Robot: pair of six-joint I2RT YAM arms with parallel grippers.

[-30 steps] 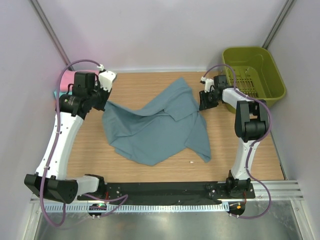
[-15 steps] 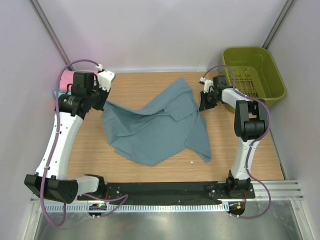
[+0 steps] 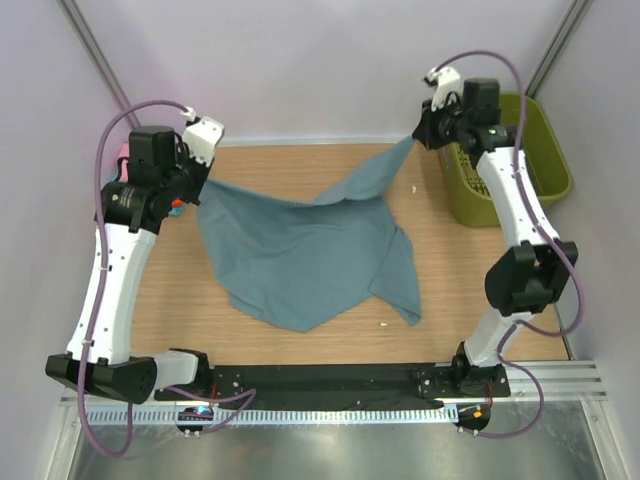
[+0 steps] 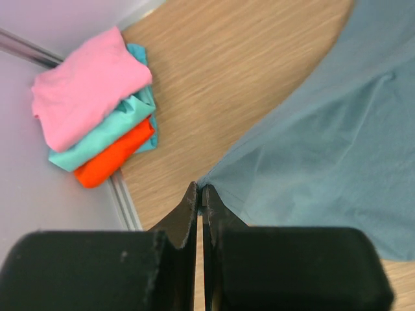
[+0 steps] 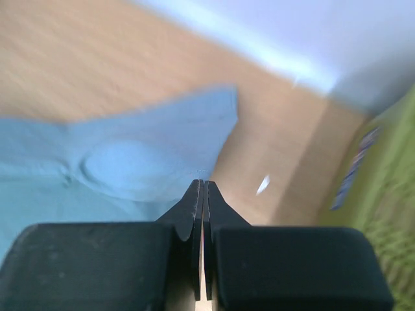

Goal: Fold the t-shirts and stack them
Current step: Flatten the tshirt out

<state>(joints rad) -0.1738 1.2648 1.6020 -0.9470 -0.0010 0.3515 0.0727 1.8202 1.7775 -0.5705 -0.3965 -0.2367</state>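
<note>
Between left gripper (image 4: 200, 189) and right gripper (image 5: 201, 184), slate t-shirt (image 3: 300, 250) — corners pinched

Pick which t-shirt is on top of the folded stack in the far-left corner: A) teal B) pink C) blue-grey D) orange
B: in the left wrist view the pink t-shirt lies uppermost, with edges of the teal t-shirt and the orange t-shirt showing beneath it. The blue-grey t-shirt is not in that stack.

wooden table (image 3: 180, 300) | blue-grey t-shirt (image 3: 300, 260) mid | pink-teal-orange stack (image 4: 97, 113) far-left corner | olive basket (image 3: 548, 172) far-right
</note>
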